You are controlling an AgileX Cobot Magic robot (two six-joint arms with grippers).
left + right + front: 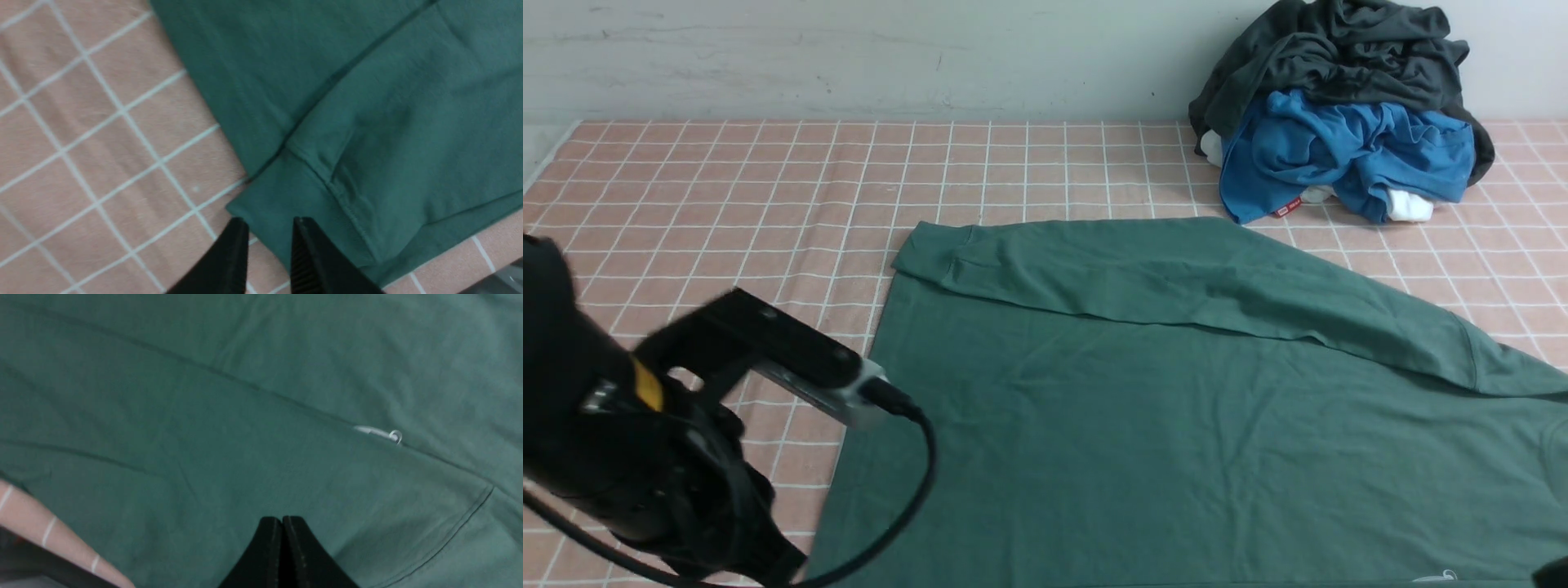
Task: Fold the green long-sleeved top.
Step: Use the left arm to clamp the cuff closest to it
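The green long-sleeved top [1143, 408] lies flat on the pink checked cloth, with one sleeve [1176, 278] folded across its far side. In the left wrist view my left gripper [269, 222] is open, its black fingertips apart just at the corner of the sleeve's cuff [286, 196], and nothing is between them. My left arm [645, 441] stands at the top's left edge. In the right wrist view my right gripper [282, 518] hovers shut and empty over the green fabric [204, 437], near a small white tag [378, 433].
A heap of clothes sits at the back right: a dark charcoal-grey garment [1339, 57] over a bright blue one [1339, 155], with a bit of white [1409, 206]. The pink checked cloth [727, 188] covers the surface up to a pale wall.
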